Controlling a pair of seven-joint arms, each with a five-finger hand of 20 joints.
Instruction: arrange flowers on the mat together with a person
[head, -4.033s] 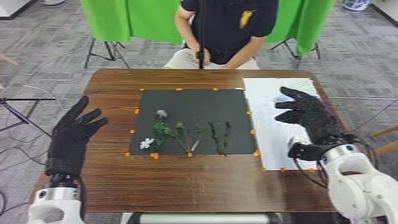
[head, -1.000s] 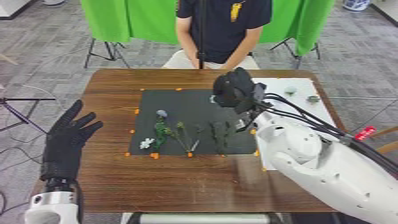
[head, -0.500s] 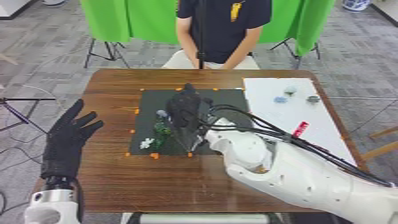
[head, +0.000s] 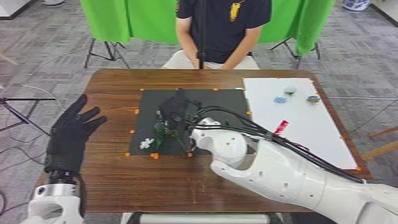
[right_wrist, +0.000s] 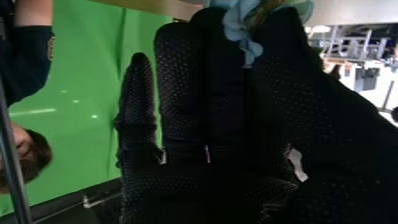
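Clock positions are read from the centre of the dark mat (head: 215, 97) on the brown surface (head: 142, 190); the right robot hand (head: 180, 107) is over the mat near 11 o'clock, grasping a blue flower (right_wrist: 238, 27) at its fingertips; the left robot hand (head: 73, 131) is released, fingers extended, off the mat at 9 o'clock; a white flower (head: 147, 143) lies on the mat at 8 o'clock, beside green foliage (head: 160, 132); three small blooms (head: 290, 90) lie at 2 o'clock on the white sheet (head: 324, 137).
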